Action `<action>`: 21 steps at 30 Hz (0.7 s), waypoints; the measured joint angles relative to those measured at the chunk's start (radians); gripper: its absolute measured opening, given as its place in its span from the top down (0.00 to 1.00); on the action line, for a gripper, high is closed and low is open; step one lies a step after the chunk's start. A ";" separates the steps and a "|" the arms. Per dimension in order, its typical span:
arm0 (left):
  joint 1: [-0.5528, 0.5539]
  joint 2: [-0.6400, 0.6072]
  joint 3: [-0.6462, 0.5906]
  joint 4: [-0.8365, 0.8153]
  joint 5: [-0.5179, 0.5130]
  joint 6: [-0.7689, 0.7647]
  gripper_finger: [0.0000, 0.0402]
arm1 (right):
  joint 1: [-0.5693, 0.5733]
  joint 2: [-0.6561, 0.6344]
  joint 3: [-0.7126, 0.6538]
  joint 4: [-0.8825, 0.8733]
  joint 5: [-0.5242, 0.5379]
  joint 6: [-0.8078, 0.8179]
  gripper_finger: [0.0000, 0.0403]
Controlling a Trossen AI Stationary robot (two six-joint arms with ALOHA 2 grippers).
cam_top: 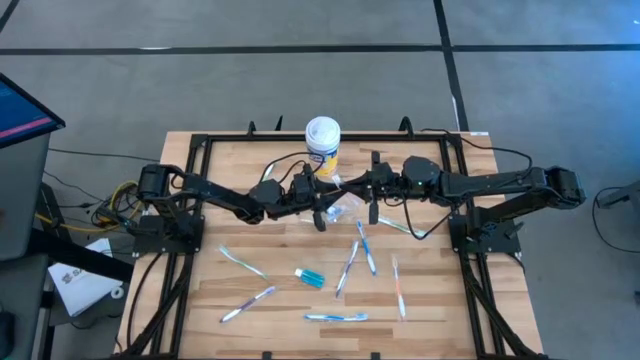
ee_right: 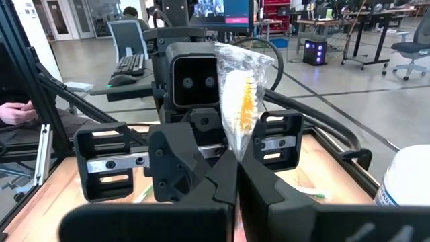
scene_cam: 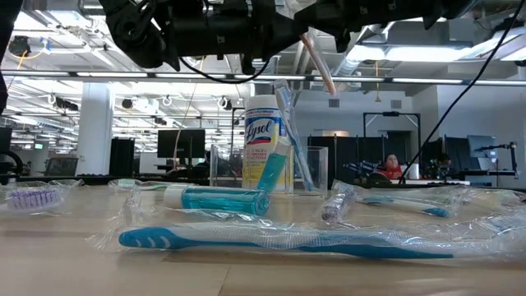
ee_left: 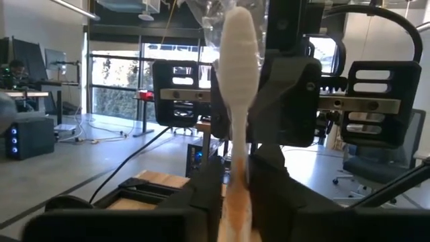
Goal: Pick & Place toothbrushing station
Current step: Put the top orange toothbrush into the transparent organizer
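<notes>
The left pincer (cam_top: 318,213) is held above the middle of the wooden slatted bench (cam_top: 200,290), its fingers (ee_left: 201,195) clamped on the orange-and-white toothbrush in its clear wrapper (ee_left: 237,81). The same wrapped brush is gripped from the other end by the right pincer (cam_top: 372,207), fingers tight together on it (a two-armed hold, well above the bench). Below sits the small see-through plastic cup (scene_cam: 308,168) holding blue brushes, beside the yellow canister with a white lid (cam_top: 322,145). A teal-blue tube (cam_top: 310,276) and loose wrapped toothbrushes (cam_top: 336,317) lie scattered nearer the front.
</notes>
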 joint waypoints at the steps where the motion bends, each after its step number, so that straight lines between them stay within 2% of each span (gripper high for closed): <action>1: 0.000 0.000 0.000 0.000 0.001 0.000 0.90 | 0.000 0.000 0.000 0.000 0.000 0.000 1.00; 4: 0.000 0.000 -0.001 -0.002 0.029 0.000 0.96 | 0.000 0.012 0.000 0.005 0.000 0.000 1.00; 17: 0.005 -0.001 -0.003 -0.038 0.042 -0.004 0.97 | -0.001 0.043 0.000 0.011 0.000 0.000 1.00; 21: 0.004 -0.001 -0.003 -0.050 0.043 -0.004 0.97 | -0.001 0.043 0.000 0.004 0.000 0.000 0.97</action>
